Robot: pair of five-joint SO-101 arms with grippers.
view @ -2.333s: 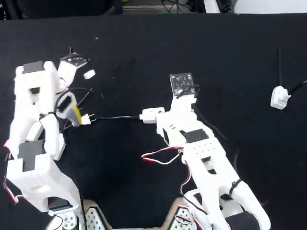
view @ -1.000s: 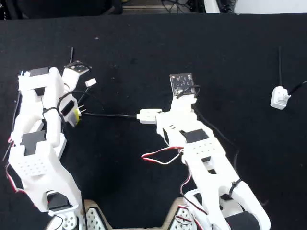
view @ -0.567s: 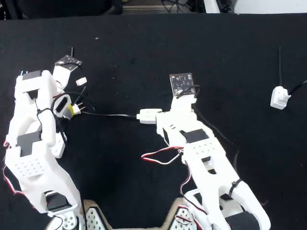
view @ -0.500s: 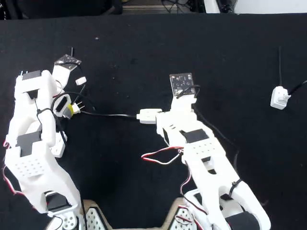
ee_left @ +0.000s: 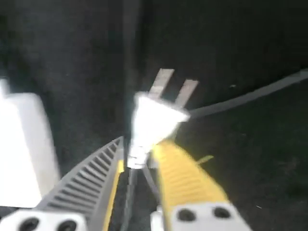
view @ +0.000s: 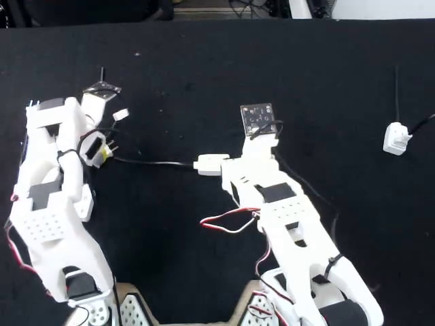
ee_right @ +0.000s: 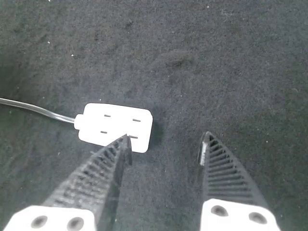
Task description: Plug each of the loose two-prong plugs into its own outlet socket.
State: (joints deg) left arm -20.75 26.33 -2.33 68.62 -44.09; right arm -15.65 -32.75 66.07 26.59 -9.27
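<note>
My left gripper (view: 99, 151) is at the table's left side, closing on a white two-prong plug (view: 106, 147). In the left wrist view the plug (ee_left: 153, 122) sits between the grey and yellow fingers (ee_left: 185, 180), prongs pointing away from them. A black cable (view: 153, 162) passing beneath it runs right to a white outlet block (view: 210, 164) lying mid-table. My right gripper (ee_right: 166, 139) is open low over the mat, with one fingertip at the near edge of the outlet block (ee_right: 114, 126), whose slots face up. A second white outlet block, with a plug (view: 394, 138) in it, lies far right.
The black mat (view: 204, 75) covers the whole table. A black cable (view: 397, 85) runs back from the far-right block. Red and white wires (view: 228, 223) loop beside the right arm. Bare mat lies between the outlet block and the far-right one.
The left arm has come down, begun closing on the plug and moved it left, away from the outlet block, with small shifts in the last half second. The block slid slightly left. The right arm stayed still.
</note>
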